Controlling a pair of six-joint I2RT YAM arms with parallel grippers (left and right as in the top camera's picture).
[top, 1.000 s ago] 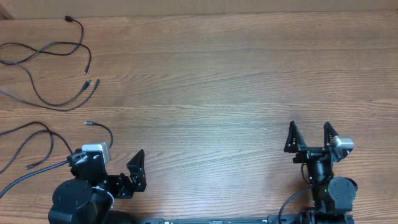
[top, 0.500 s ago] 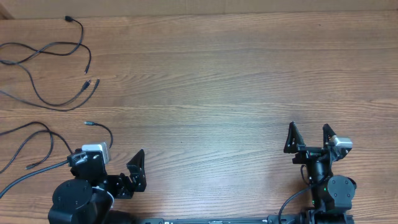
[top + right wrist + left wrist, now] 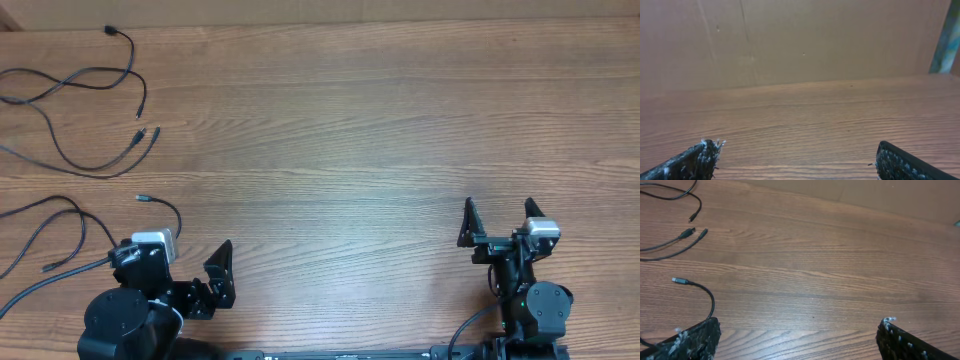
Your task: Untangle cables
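Crowding the table's (image 3: 350, 150) left edge, cables (image 3: 111, 31) lie far from right end effector (image 3: 498, 203).

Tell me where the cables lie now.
In the overhead view, the cables lie loose at the table's far left, ahead of and beside the open left gripper.

even, soft light over the wooden table (image 3: 360, 130); faint shadows, no glare; wrist views slightly soft.
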